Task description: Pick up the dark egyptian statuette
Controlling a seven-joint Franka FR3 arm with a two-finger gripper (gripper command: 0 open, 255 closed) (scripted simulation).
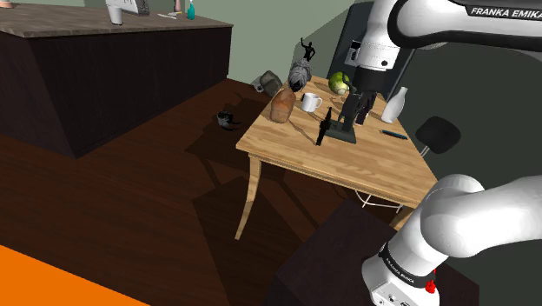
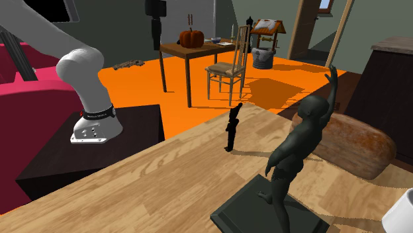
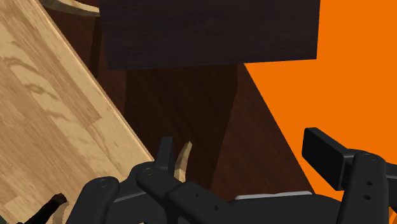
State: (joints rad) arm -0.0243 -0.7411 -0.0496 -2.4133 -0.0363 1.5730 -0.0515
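Small black statuette [image 2: 231,129], pale wood-grain table [image 2: 132,192], orange floor [image 2: 142,86]

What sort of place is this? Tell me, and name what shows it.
Probably a home's dining area: a wooden table carrying a mug, a wooden chair beside a second table, and a dark counter.

Dark egyptian statuette [image 2: 231,127]: small, slim, all-black figure, standing upright on the light wooden table [image 2: 165,179] and casting a short shadow across the boards; sitting near the table's middle in the shoulder view, just beside the flat dark base of a larger figure [image 2: 291,165], not touching it
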